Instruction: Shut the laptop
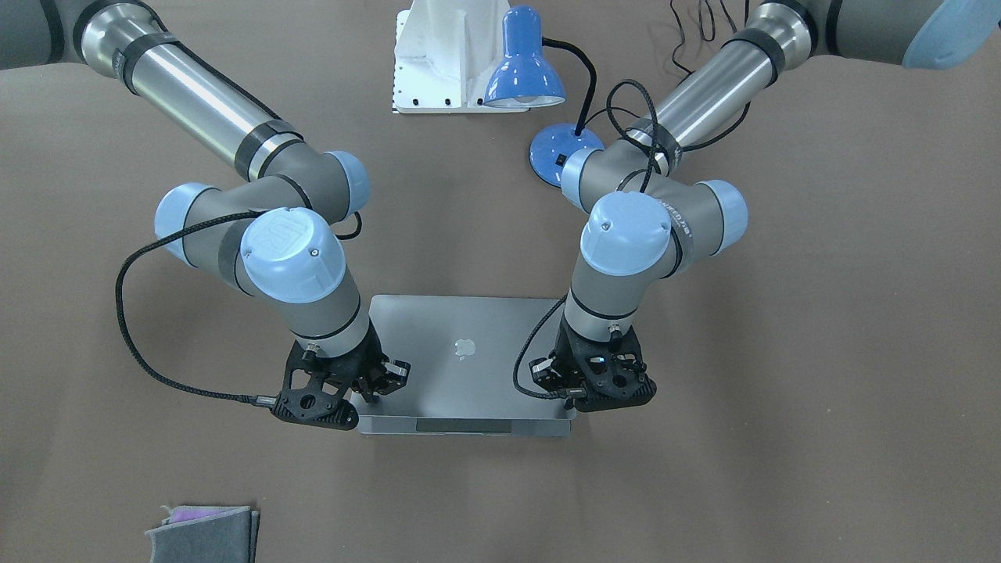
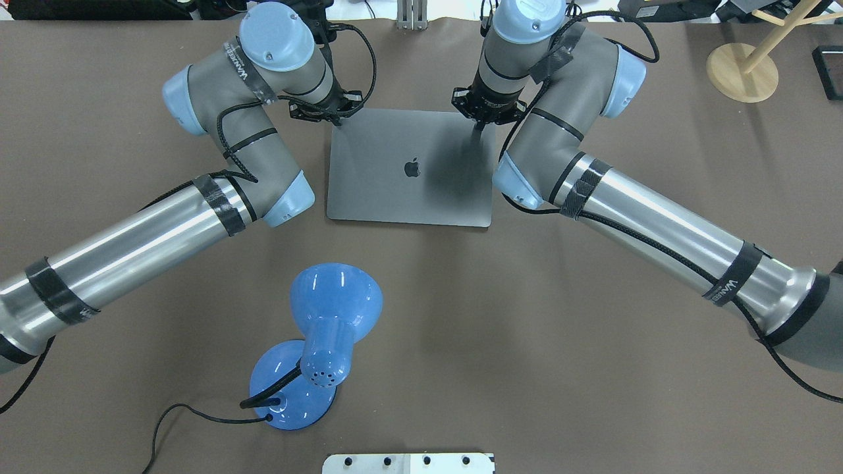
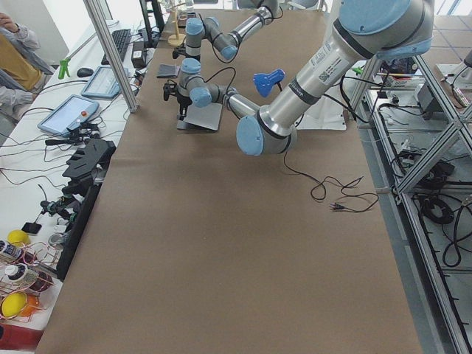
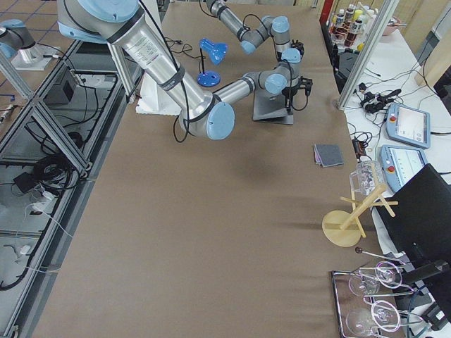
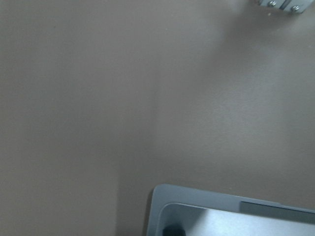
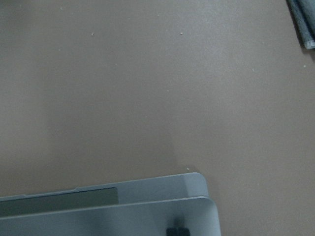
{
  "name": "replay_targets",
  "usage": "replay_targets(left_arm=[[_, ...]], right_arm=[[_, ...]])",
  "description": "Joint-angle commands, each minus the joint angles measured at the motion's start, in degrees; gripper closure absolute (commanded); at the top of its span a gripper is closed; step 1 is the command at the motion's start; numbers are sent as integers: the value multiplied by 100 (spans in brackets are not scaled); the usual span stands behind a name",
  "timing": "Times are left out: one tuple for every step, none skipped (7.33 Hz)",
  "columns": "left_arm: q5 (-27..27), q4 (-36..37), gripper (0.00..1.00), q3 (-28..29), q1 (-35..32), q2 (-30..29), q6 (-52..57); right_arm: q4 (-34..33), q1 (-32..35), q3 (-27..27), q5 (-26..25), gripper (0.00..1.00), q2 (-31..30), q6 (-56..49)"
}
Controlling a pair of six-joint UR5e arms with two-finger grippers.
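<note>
The grey laptop [image 1: 469, 375] lies at mid-table with its silver-grey lid lowered almost flat, apple logo up. A thin strip of its base shows past the lid's free edge. It does not show in the overhead view [image 2: 408, 191]. My left gripper [image 2: 336, 118] points down at one free-edge corner of the lid, and my right gripper [image 2: 481, 128] at the other. Both look shut, tips on the lid. In the front view the left gripper [image 1: 583, 395] is on the right and the right gripper [image 1: 375, 387] on the left. Each wrist view shows a lid corner [image 5: 221, 216] [image 6: 98, 211] and a dark fingertip [image 5: 172, 231] [image 6: 177, 231].
A blue desk lamp [image 2: 329, 316] with a black cord stands on the robot's side of the laptop, toward its left arm. A white block [image 1: 446, 55] sits at the table's robot-side edge. A folded grey cloth [image 1: 203, 532] and a wooden stand [image 2: 741, 72] lie at the far edge.
</note>
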Motion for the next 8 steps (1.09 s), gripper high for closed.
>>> replay_targets(left_arm=[[-53, -197, 100, 421, 21, -97, 101], [-271, -197, 100, 326, -49, -114, 93], [-952, -136, 100, 12, -502, -80, 232], [-1733, 143, 100, -557, -915, 164, 312], [-2054, 607, 100, -1502, -1172, 828, 460], [-2127, 1151, 100, -2686, -1418, 1826, 1106], [-2162, 2036, 100, -3812, -1777, 2698, 2174], [-2163, 2984, 100, -4719, -2242, 3446, 3472]], right_arm=[[150, -8, -289, 157, 100, 22, -11], [150, 227, -229, 471, 100, 109, -3], [115, 664, -63, 1153, 100, 118, -72], [71, 1043, 287, 1630, 100, -90, -134], [71, 1299, 1013, 1730, 100, -867, -239], [10, 1615, 1925, 1888, 100, -1849, -745], [-470, 1983, 2691, 1985, 100, -2599, -1733], [-1188, 2387, 3412, 1986, 100, -3407, -3039]])
